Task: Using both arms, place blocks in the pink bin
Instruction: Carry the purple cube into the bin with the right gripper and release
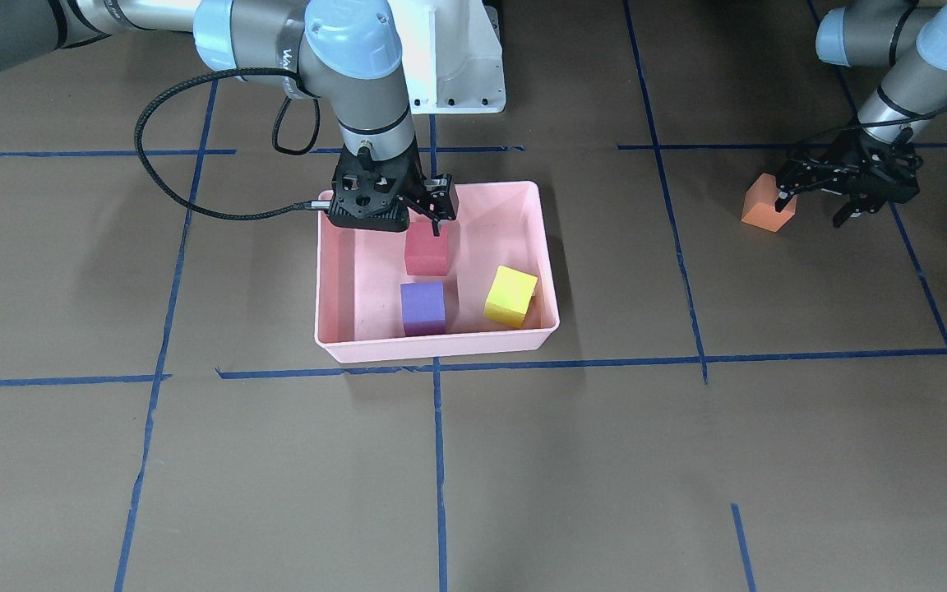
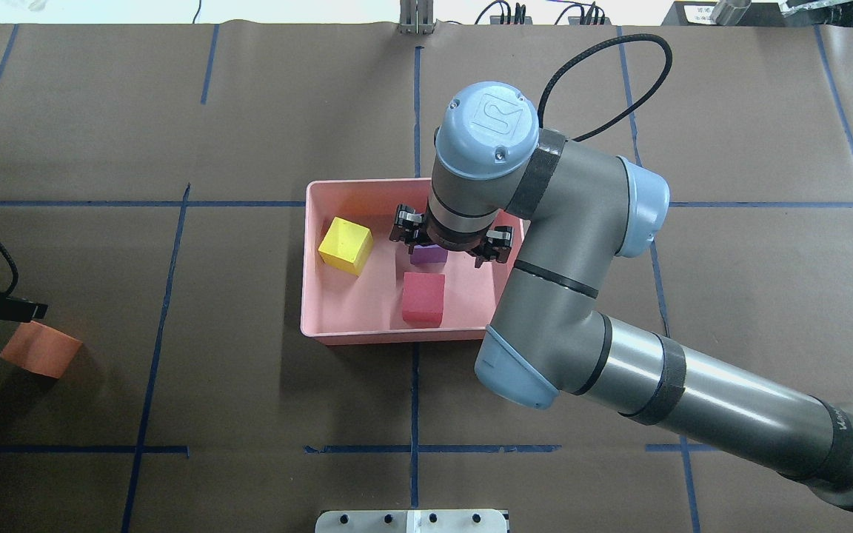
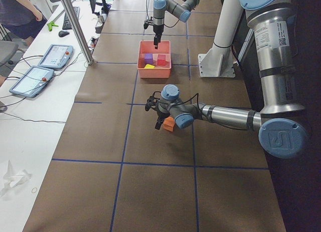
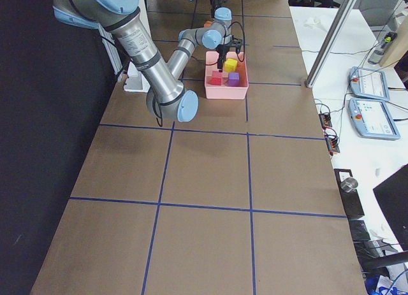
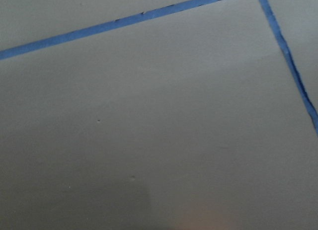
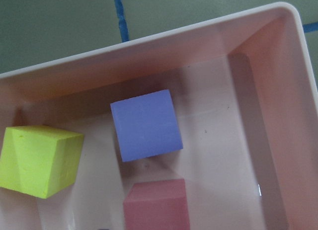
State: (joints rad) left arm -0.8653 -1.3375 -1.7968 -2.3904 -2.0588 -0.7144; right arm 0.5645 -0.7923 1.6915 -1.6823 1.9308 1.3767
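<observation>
The pink bin (image 1: 441, 349) stands mid-table and holds the red block (image 1: 427, 249), the purple block (image 1: 423, 307) and the yellow-green block (image 1: 510, 296). My right gripper (image 1: 428, 215) hovers open and empty over the bin's robot-side end, just above the red block. The right wrist view looks down on the purple block (image 6: 146, 124), the yellow-green block (image 6: 39, 160) and the red block (image 6: 156, 205). The orange block (image 1: 768, 204) lies on the table far out on my left side. My left gripper (image 1: 812, 210) is low beside it with jaws spread, one fingertip (image 1: 783, 197) at the block's edge.
Brown paper marked with blue tape lines (image 1: 438, 460) covers the table. The white pedestal base (image 1: 457, 74) stands behind the bin. The right arm's black cable (image 1: 145, 156) loops out beside it. Tablets (image 3: 50, 56) and a metal post (image 3: 75, 26) sit beyond the far edge.
</observation>
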